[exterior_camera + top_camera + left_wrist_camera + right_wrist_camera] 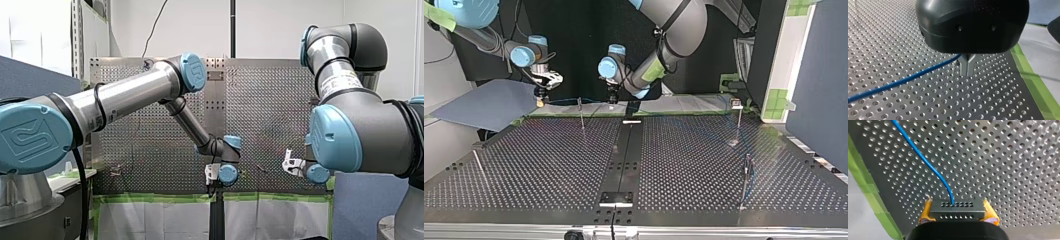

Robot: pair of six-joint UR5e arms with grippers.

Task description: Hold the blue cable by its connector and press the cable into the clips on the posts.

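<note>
A UR logo (26,138) marks my left arm's joint cap (62,131)

The table (1010,157) is perforated metal with a dull sheen; the cable (923,160) has a smooth blue plastic jacket; the connector (957,211) is matt and dark; my left gripper (967,71) has a matt black plastic shell; the tape (1034,82) is matt green.
</note>
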